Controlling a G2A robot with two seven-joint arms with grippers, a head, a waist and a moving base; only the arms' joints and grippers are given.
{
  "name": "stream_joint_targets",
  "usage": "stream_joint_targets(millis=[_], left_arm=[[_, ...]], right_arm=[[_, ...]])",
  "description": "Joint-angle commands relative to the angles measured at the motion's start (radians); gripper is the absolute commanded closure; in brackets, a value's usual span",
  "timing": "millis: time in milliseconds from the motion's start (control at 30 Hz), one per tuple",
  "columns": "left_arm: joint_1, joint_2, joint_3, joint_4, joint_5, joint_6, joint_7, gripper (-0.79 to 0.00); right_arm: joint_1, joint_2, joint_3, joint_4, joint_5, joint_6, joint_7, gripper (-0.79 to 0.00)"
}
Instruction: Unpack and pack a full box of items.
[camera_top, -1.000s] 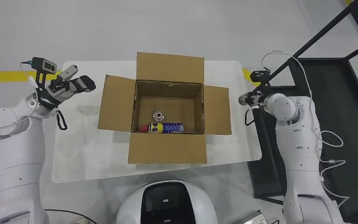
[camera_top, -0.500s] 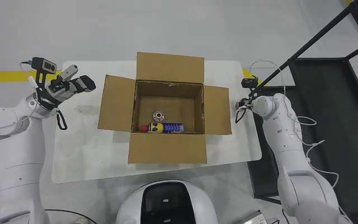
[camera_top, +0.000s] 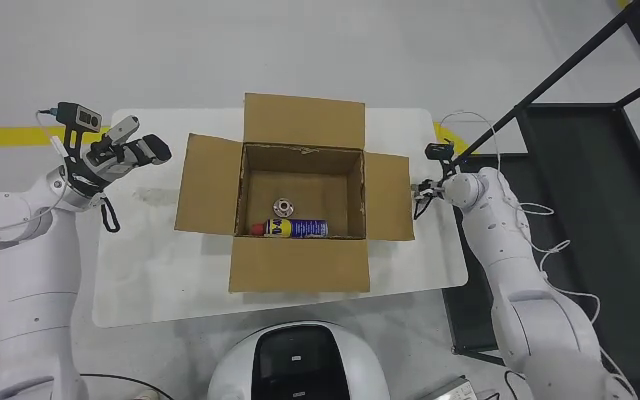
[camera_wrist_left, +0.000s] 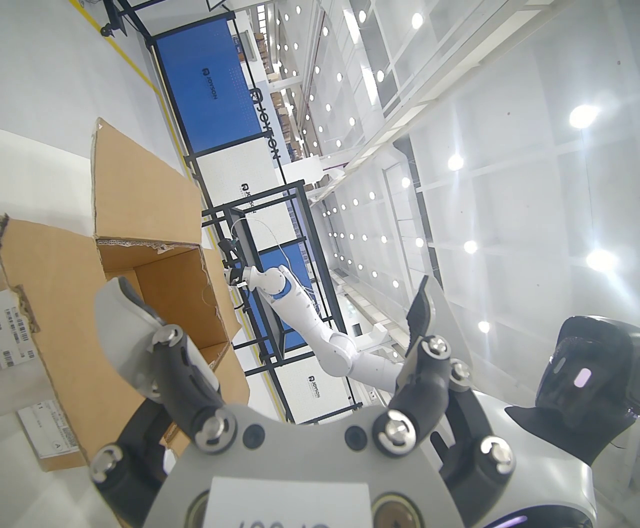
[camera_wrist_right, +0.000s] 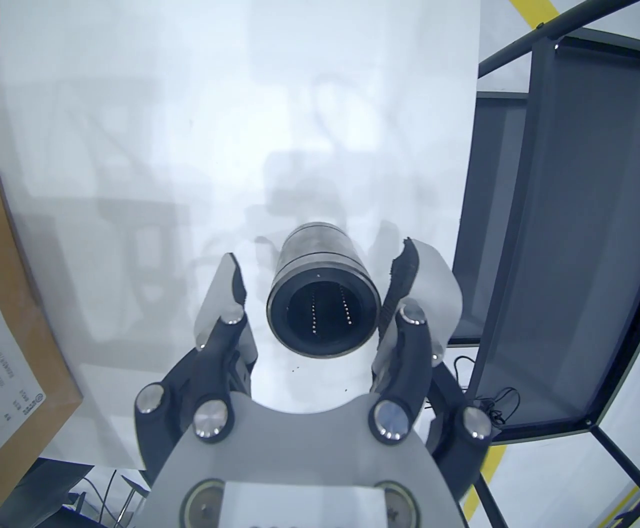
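At the surface's (camera_top: 150, 275) right edge, just beside a flap of the box (camera_top: 388, 200), opens the right tool around a metal cylinder (camera_wrist_right: 322, 290), probably for packing; hangs the left tool (camera_wrist_left: 270, 300) spread, empty, by the far-left corner; reveals the cylinder's bore from the wrist, the boxed spray can (camera_top: 297, 228) from above.

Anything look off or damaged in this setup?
Only the box: the cardboard along its inner rim, at the fold of the far flap, is torn and ragged. Inside, the spray can lies on its side against the near wall, with a small metal part just behind it. Nothing looks spilled.
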Motion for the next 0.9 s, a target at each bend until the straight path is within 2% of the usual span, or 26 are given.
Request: stream_joint_targets(millis=[0,133,267,400,500,633,767,867], left_arm=[[0.000,0.000,0.000,0.000,0.000,0.000,0.000,-0.785],[0.000,0.000,0.000,0.000,0.000,0.000,0.000,-0.785],[0.000,0.000,0.000,0.000,0.000,0.000,0.000,-0.785],[0.000,0.000,0.000,0.000,0.000,0.000,0.000,-0.785],[0.000,0.000,0.000,0.000,0.000,0.000,0.000,-0.785],[0.000,0.000,0.000,0.000,0.000,0.000,0.000,-0.785],[0.000,0.000,0.000,0.000,0.000,0.000,0.000,-0.785],[0.000,0.000,0.000,0.000,0.000,0.000,0.000,-0.785]], right_arm=[[0.003,0.004,0.015,-0.019,0.016,-0.001,-0.012,-0.785],[-0.037,0.027,0.085,-0.164,0.042,0.005,-0.019,-0.785],[-0.146,0.049,0.160,-0.439,0.074,-0.021,0.015,-0.785],[-0.274,0.059,0.160,-0.763,0.158,-0.176,0.145,-0.785],[-0.354,0.064,0.137,-0.947,0.214,-0.261,0.220,-0.785],[-0.391,0.063,0.076,-1.046,0.281,-0.281,0.258,-0.785],[-0.381,0.060,0.006,-1.057,0.276,-0.270,0.249,-0.785],[-0.381,0.060,0.006,-1.057,0.276,-0.270,0.249,-0.785]])
